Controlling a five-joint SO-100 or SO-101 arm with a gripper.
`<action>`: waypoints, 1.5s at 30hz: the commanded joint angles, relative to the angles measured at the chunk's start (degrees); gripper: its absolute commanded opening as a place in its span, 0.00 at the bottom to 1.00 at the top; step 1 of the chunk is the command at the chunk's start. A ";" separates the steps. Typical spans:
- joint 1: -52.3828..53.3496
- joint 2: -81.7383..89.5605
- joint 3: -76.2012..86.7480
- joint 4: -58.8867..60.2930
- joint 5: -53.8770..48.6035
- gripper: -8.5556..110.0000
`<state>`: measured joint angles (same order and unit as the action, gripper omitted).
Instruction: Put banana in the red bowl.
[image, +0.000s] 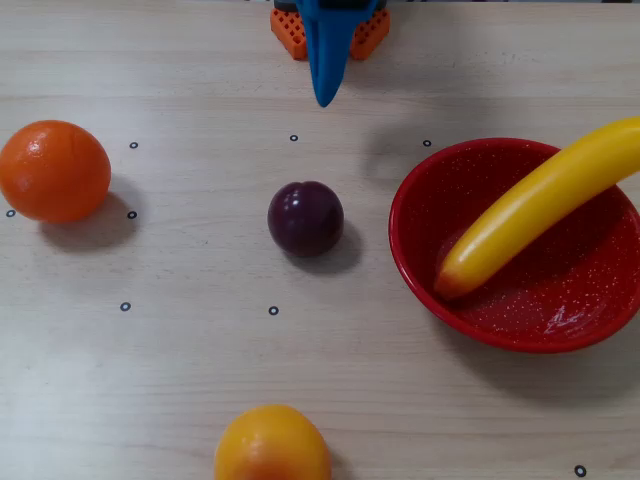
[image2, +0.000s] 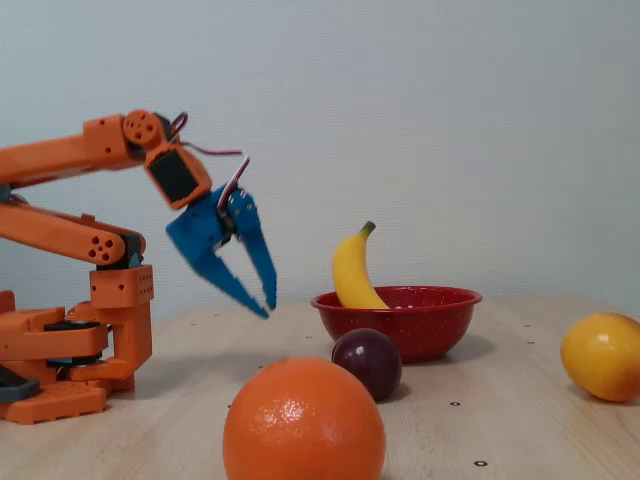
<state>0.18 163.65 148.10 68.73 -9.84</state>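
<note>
The yellow banana (image: 545, 203) lies in the red speckled bowl (image: 480, 330) at the right of the overhead view, its orange-red tip down on the bowl's floor and its other end leaning out over the far-right rim. In the fixed view the banana (image2: 352, 270) stands up out of the bowl (image2: 420, 325) with its greenish stem on top. My blue gripper (image2: 266, 304) is closed and empty, hanging in the air to the left of the bowl, well apart from it. In the overhead view only the blue gripper (image: 325, 95) tip shows at the top edge.
A dark purple plum (image: 305, 218) sits mid-table, left of the bowl. An orange (image: 54, 170) lies at the far left and a yellow-orange fruit (image: 272, 445) at the bottom edge. The arm's orange base (image2: 60, 350) stands at the left of the fixed view.
</note>
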 joint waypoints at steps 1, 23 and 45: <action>0.44 4.31 0.35 -2.29 -0.70 0.07; 1.41 26.10 22.24 3.52 2.37 0.07; -2.46 27.16 26.81 7.03 9.67 0.07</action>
<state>-0.79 190.02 173.58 72.42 -1.76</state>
